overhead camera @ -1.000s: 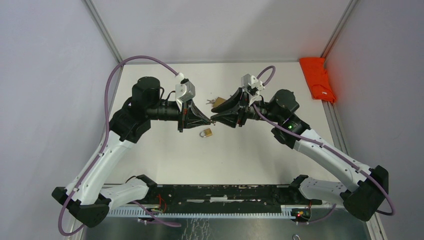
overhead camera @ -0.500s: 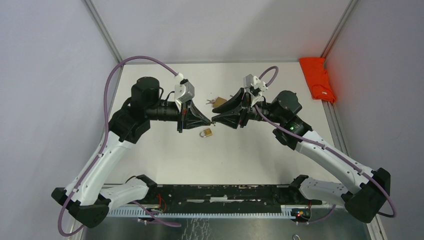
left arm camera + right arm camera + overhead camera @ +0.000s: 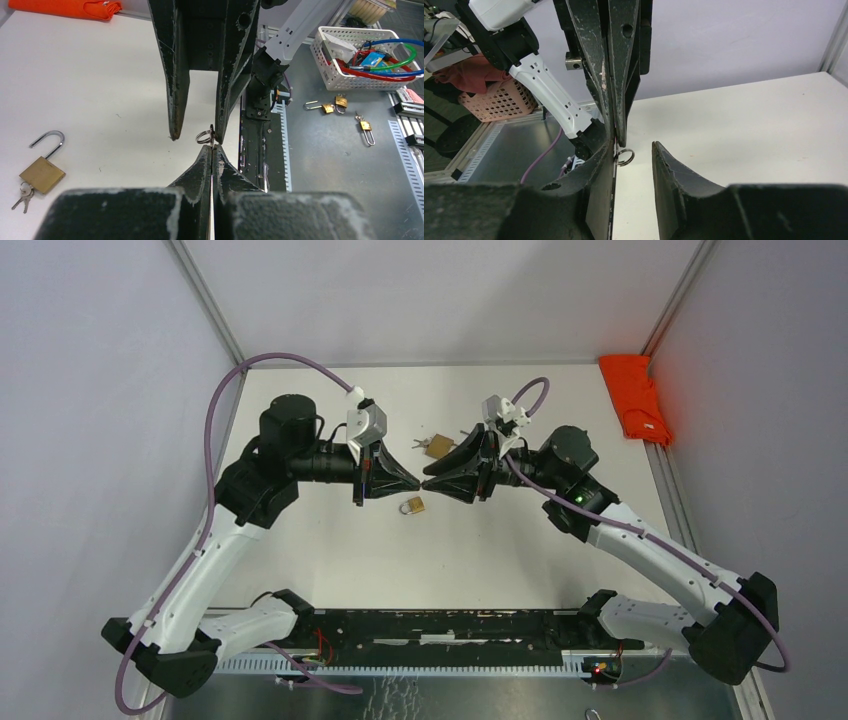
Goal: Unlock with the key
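Note:
My left gripper (image 3: 415,481) is shut on a thin key (image 3: 212,141), whose small ring (image 3: 204,136) sticks out past the fingertips. The right gripper (image 3: 429,483) faces it tip to tip, open, and the ring (image 3: 625,157) sits between its jaws close to one finger (image 3: 599,165). Both hang above the table. Below the tips a brass padlock (image 3: 412,506) lies on the table. A second brass padlock (image 3: 437,445) lies further back; in the left wrist view this padlock (image 3: 42,172) has a raised shackle and a bunch of keys (image 3: 22,195) hanging from it.
An orange cloth (image 3: 635,398) lies at the table's far right edge. Off the table, the left wrist view shows a white basket of cables (image 3: 360,50) and spare padlocks (image 3: 335,104). A pink basket (image 3: 499,100) stands beyond the other side.
Both arms have hardly moved, with their tips still meeting. The left gripper has stayed shut on the key and the right one has stayed open.

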